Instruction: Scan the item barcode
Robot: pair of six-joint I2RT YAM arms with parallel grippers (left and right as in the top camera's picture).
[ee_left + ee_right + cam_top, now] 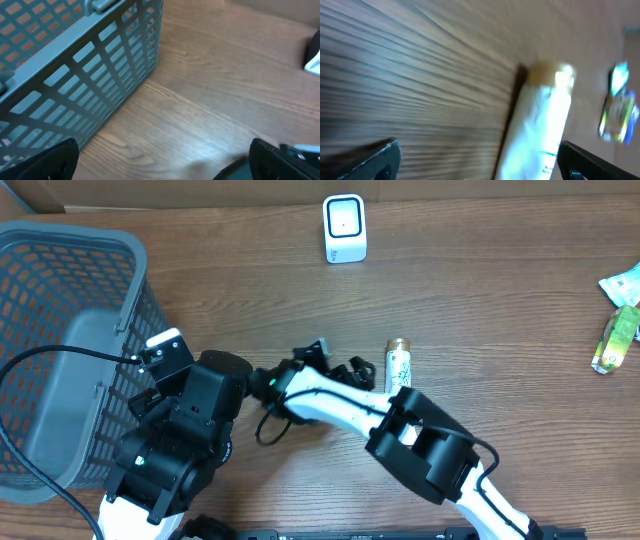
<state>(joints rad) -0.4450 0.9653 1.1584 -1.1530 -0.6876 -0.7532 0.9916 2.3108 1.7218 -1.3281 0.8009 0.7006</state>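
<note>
Overhead. The tube lies flat on the table, gold cap pointing toward the far edge. It sits well apart from the scanner, which stands upright near that edge. The right arm reaches across with its dark head just beside the tube; from here you cannot tell how its jaws stand. The left arm is parked against the basket. A few packets lie at the right edge.

Left wrist. The left gripper is spread wide with only bare wood between its fingers; it holds nothing. The basket's mesh wall fills the left of the frame. No tube shows here, but part of the scanner shows at the right edge.

Right wrist. Blurred, but readable. The right gripper is spread wide, with a finger in each lower corner. The tube lies on the wood ahead of them, nearer the right-hand finger, and neither finger visibly touches it. This view settles the jaw state that the overhead hides, but it does not show the scanner.

Progress, as a judgement: no barcode is legible in any view. The tube is neither in hand nor facing the scanner, so treat the scan as unconfirmed. What remains is to grasp the tube, carry it to the scanner and present its code.
</note>
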